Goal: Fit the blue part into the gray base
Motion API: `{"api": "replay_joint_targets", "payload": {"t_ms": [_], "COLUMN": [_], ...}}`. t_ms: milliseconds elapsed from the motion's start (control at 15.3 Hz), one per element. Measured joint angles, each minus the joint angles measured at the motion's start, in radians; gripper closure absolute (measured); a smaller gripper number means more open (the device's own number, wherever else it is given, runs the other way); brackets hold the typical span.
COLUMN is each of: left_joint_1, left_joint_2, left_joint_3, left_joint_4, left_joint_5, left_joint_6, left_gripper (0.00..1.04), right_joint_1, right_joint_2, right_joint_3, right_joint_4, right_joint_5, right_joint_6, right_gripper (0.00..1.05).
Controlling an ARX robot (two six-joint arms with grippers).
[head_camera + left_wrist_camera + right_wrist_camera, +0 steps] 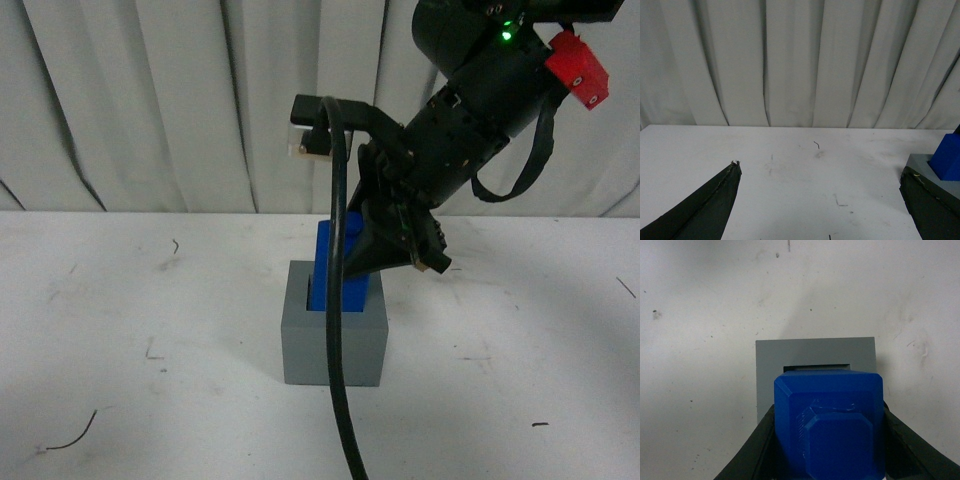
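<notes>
Blue part, lower end in gray base recess, pinched by right gripper, left gripper spread apart

open table around gray base (black cable hangs before it)

Two items on your list.

1. blue part: a bright blue rectangular block, taller than wide, with bevelled top edges and a raised stud on its top face. You have it standing upright, lower end inside the recess, most of its height above the rim.
2. gray base: a matte gray cube with a square recess in its top. It sits flat near the middle of your white bench.
</notes>
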Motion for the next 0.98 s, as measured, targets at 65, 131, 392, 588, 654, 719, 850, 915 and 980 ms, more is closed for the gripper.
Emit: {"api": "replay_joint_targets", "payload": {"t_ms": [65,131,392,588,654,719,850,915,980], "left_joint_1": [0.000,0.000,0.000,0.000,0.000,0.000,0.000,0.000,0.000], "left_joint_2": [0.000,0.000,0.000,0.000,0.000,0.000,0.000,0.000,0.000], "left_joint_3": [0.000,0.000,0.000,0.000,0.000,0.000,0.000,0.000,0.000], "left_joint_4": [0.000,0.000,0.000,0.000,0.000,0.000,0.000,0.000,0.000], "left_joint_5": [0.000,0.000,0.000,0.000,0.000,0.000,0.000,0.000,0.000], "left_joint_6": [0.000,0.000,0.000,0.000,0.000,0.000,0.000,0.000,0.000], "left_gripper": [0.07,0.07,0.07,0.07,0.07,0.07,0.07,0.07,0.07], "right_joint_1": [0.000,0.000,0.000,0.000,0.000,-0.002,-0.023,-0.041,-0.063], "right_joint_2": [0.002,0.002,0.002,0.002,0.002,0.002,-0.005,-0.032,-0.092], "right_joint_3": [-0.002,-0.002,-0.002,-0.011,-0.010,-0.004,0.031,0.006,-0.062], "right_joint_4": [-0.001,-0.003,-0.003,-0.019,-0.026,-0.035,-0.026,0.027,0.123], "right_joint_5": [0.010,0.014,0.019,0.023,0.019,-0.002,-0.092,-0.127,-0.151], "right_joint_6": [0.000,-0.001,-0.013,-0.032,-0.044,-0.059,-0.122,-0.118,-0.095], "right_gripper": [0.58,0.58,0.57,0.27,0.13,0.04,0.06,0.06,0.06]}}
